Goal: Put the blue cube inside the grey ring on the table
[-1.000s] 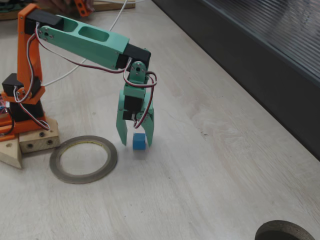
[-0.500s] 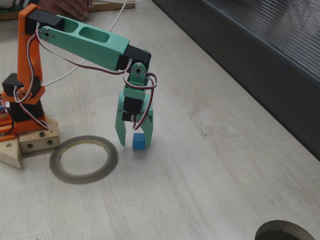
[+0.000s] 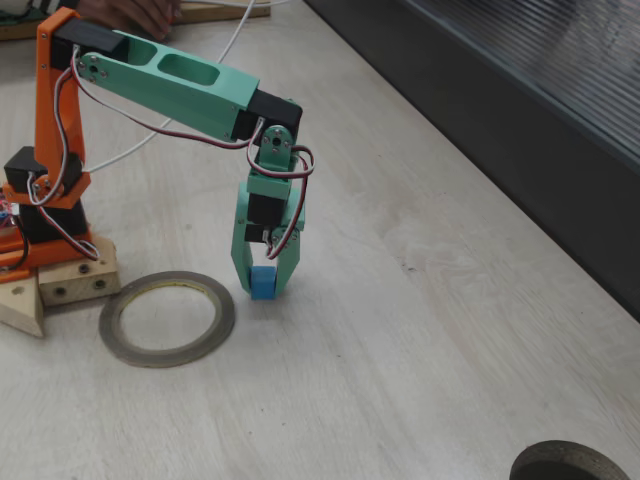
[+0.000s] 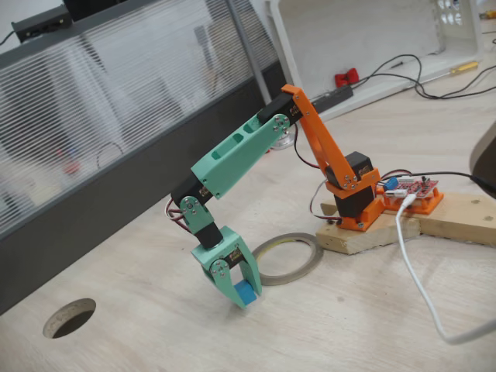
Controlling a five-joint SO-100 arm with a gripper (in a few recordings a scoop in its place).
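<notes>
In both fixed views the cube (image 3: 263, 281) (image 4: 246, 293) is held between the fingers of the gripper (image 3: 262, 284) (image 4: 243, 298), on the table (image 3: 420, 330) (image 4: 155, 333), just beside the ring (image 3: 166, 318) (image 4: 285, 257) and outside it.

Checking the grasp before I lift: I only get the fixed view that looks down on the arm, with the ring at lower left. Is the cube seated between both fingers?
Observer: In a fixed view, the blue cube sits low in the gripper, with one finger against each side.
Operator: Is it off the table?
Observer: I cannot tell; the fingertips look to be down at the table.
Operator: Where is the ring from there?
Observer: The grey ring lies flat behind the gripper, toward the arm's base.
</notes>
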